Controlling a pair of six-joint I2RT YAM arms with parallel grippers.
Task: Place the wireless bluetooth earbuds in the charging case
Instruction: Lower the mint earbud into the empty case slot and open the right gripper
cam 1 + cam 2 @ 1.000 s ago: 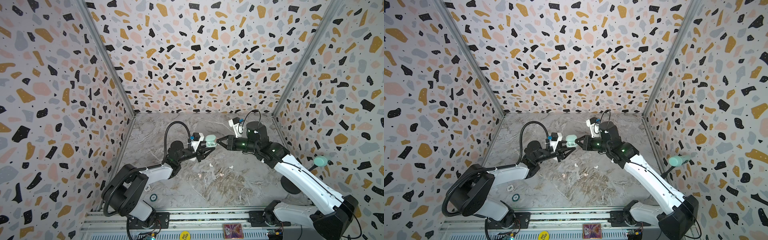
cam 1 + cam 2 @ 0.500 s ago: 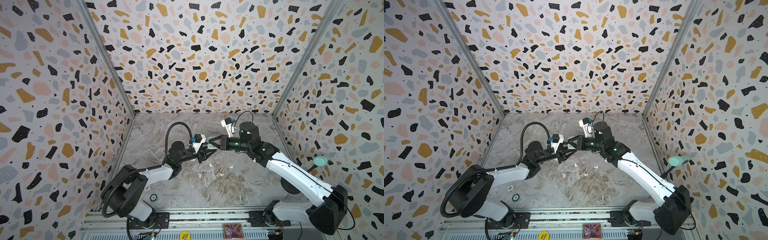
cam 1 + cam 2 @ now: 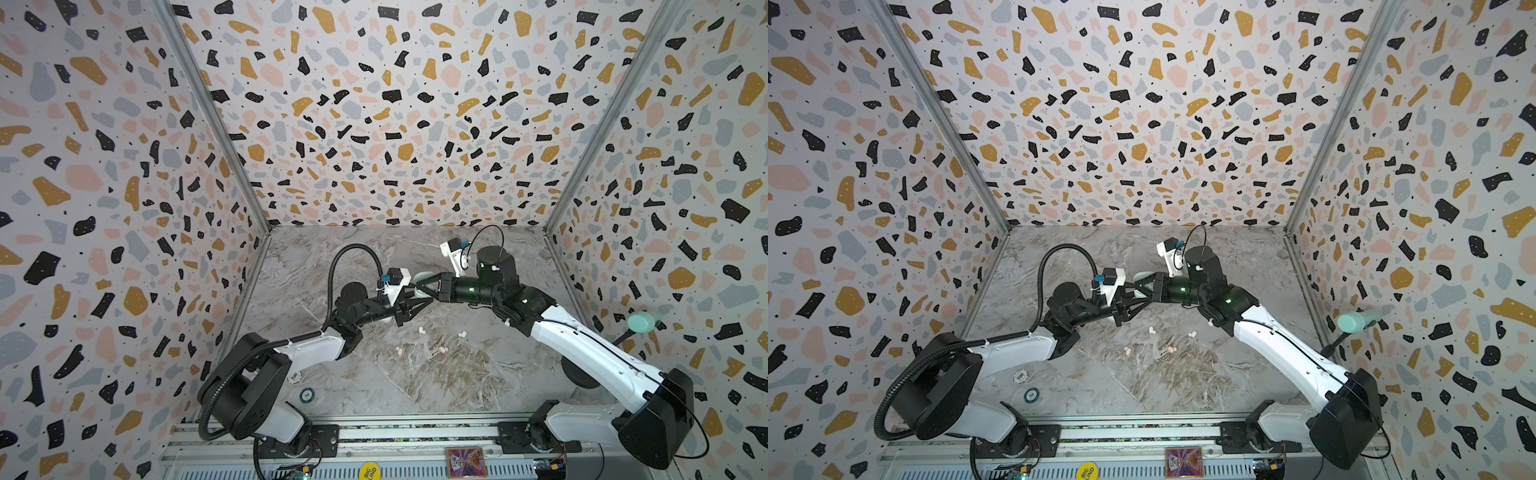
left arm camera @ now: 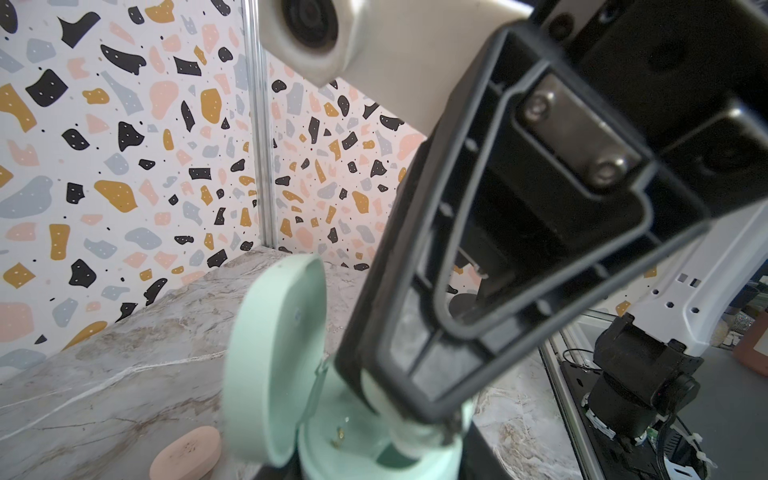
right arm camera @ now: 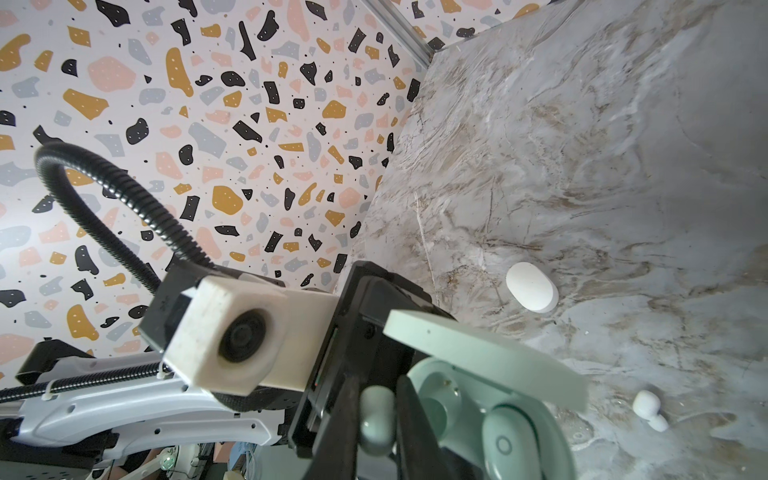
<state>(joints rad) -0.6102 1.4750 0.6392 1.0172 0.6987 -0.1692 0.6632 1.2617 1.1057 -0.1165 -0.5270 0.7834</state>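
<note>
My left gripper (image 3: 413,305) (image 4: 376,471) is shut on a mint green charging case (image 3: 420,277) (image 4: 320,449), whose lid (image 4: 274,357) stands open. In the right wrist view my right gripper (image 5: 377,395) is shut on a mint earbud (image 5: 376,424), right beside the case's empty socket (image 5: 440,399). Another mint earbud (image 5: 509,440) sits in the neighbouring socket. In both top views the right gripper (image 3: 420,287) (image 3: 1138,286) meets the case from the right. Two white earbuds (image 3: 422,331) (image 3: 462,333) and two pale pink earbuds (image 3: 400,351) (image 3: 443,350) lie loose on the marble floor.
A shut white case (image 5: 532,293) and a shut pink case (image 4: 185,453) lie on the floor near the grippers. Two poker chips (image 3: 306,395) (image 3: 294,377) lie by the left arm's base. A mint-topped stand (image 3: 640,322) rises at the right wall.
My right gripper has moved left with the mint earbud, from close beside the case to right at its open mouth. The left arm has barely moved.
</note>
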